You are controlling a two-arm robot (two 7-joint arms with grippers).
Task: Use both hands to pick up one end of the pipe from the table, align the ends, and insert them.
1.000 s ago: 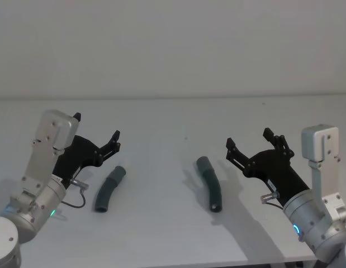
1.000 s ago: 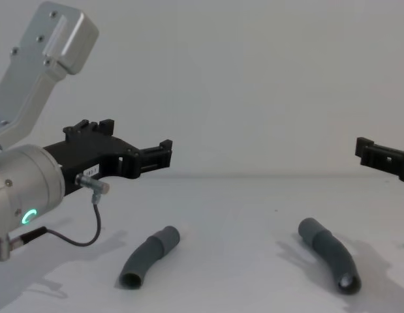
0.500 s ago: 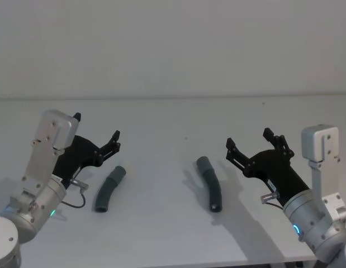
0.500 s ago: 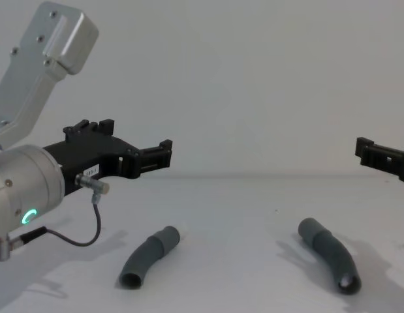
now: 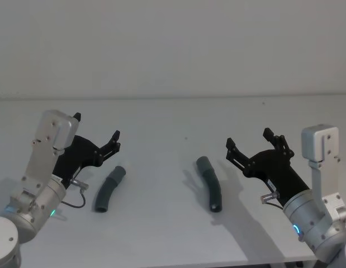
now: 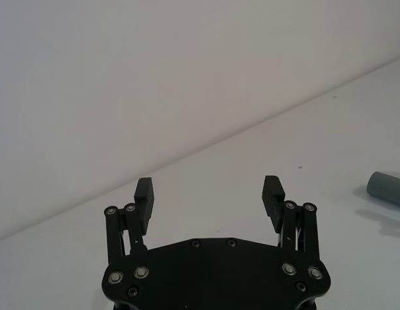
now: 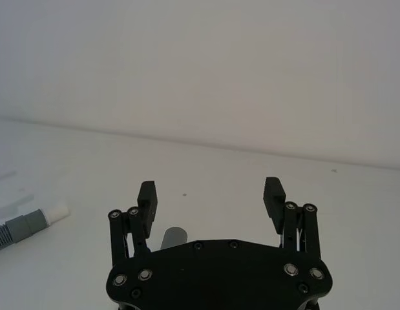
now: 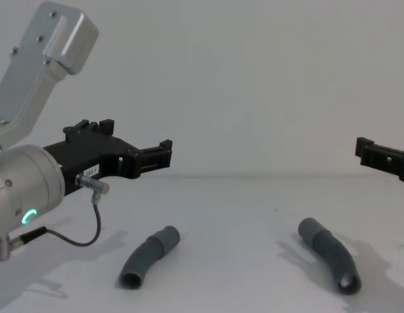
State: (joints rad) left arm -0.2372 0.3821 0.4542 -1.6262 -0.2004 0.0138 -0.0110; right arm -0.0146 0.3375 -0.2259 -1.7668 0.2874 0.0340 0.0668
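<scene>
Table (image 5: 161,229) matt white below plain wall (image 5: 173,44); left claw (image 5: 97,125), right claw (image 5: 249,137) agape, seemingly clear of it.

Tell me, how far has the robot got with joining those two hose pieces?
Nothing looks done yet. The left hose piece and the right hose piece lie apart on the table, neither gripped. In hand: the left gripper and the right gripper hover open, each raised near its own piece. Left to do: grasp both, lift, line up the ends and push them together.
</scene>
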